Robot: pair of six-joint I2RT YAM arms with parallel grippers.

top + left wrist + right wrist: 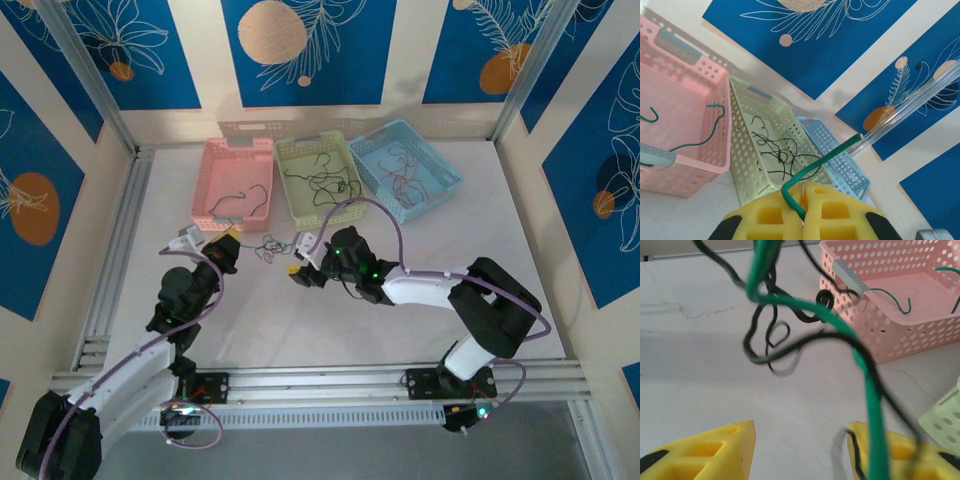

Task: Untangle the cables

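Left jaws: the left gripper is clamped on the green cable.
Right jaws: the right gripper stands apart; the green strand crosses one pad, unpinched.
Tangle: black cables loop round it, between both grippers, near the pink basket.
Your step: anchor left, pinch only black, draw sideways slowly.
Axis: green runs lengthwise gripper to gripper, free tip pointing toward the baskets.

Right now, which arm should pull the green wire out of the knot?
Left, probably: the left gripper is shut on the green cable, while the right gripper stands open, holding nothing.
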